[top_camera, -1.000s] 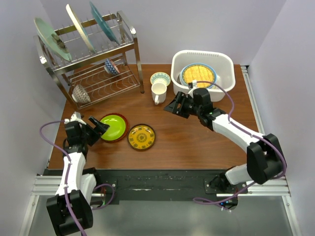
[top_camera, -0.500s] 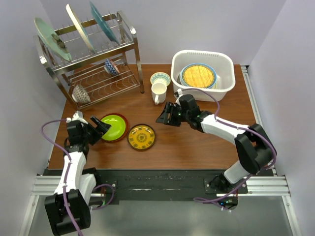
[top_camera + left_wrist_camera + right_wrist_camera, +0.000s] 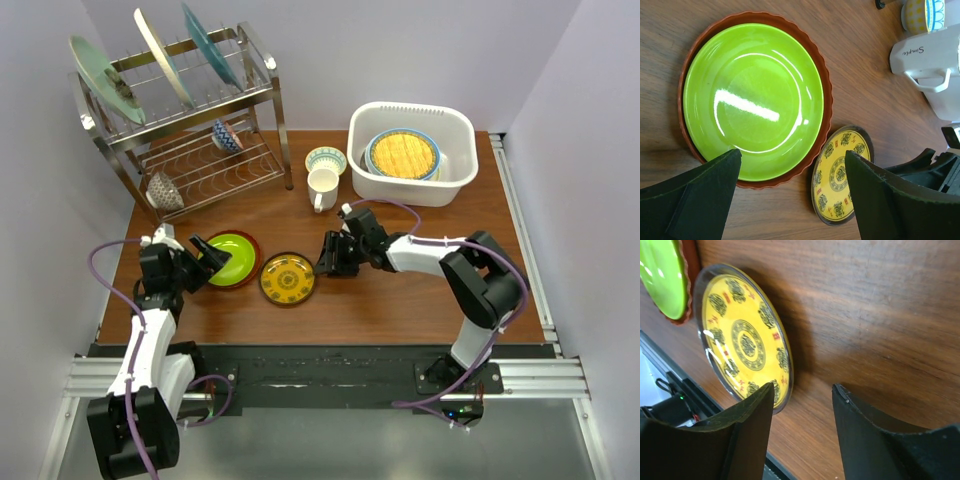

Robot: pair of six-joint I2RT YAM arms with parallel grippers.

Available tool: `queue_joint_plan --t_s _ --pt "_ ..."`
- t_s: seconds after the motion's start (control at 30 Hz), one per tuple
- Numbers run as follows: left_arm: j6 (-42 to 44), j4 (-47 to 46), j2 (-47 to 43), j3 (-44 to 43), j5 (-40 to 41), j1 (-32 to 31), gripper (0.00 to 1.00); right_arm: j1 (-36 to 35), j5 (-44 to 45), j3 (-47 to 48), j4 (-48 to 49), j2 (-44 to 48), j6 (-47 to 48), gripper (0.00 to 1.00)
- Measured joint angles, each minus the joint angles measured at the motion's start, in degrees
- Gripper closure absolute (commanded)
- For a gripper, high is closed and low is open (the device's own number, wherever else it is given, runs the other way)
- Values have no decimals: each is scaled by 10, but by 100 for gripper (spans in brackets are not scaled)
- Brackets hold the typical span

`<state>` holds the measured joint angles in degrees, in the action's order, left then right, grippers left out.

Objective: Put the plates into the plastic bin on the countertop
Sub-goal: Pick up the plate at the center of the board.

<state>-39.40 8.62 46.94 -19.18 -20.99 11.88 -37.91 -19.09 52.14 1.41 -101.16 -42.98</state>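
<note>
A lime green plate [image 3: 232, 257] lies on a red-orange plate [image 3: 254, 262] at the left of the countertop [image 3: 400, 290]. My left gripper [image 3: 199, 262] hovers open at its left edge, and the left wrist view shows the green plate [image 3: 752, 95] beyond the open left gripper [image 3: 792, 152]. A yellow patterned plate [image 3: 288, 279] lies just right of it. My right gripper [image 3: 331, 256] stands open and low at that plate's right edge; in the right wrist view the plate [image 3: 742, 337] sits beside one finger [image 3: 747, 425]. The plastic bin [image 3: 456, 127] holds stacked plates, a yellow woven one [image 3: 403, 154] on top.
A metal dish rack [image 3: 190, 120] stands at the back left with plates on edge and small bowls. A white mug [image 3: 322, 187] and a small patterned cup [image 3: 326, 160] stand between rack and bin. The table's front edge [image 3: 300, 345] is a little in front of the yellow plate.
My right arm has swung from beside the bin leftward and down to the yellow patterned plate, its jaws narrowing somewhat. The left gripper has shifted only slightly.
</note>
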Motion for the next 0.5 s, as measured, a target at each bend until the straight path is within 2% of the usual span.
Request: queue_joint_plan --t_s 0.07,0.5 --pt "0 -1 0 0 0 0 11 -1 -4 0 3 -6 0 55" --pt "0 -4 4 0 0 -5 11 -5 -26 0 41 -32 -3 71"
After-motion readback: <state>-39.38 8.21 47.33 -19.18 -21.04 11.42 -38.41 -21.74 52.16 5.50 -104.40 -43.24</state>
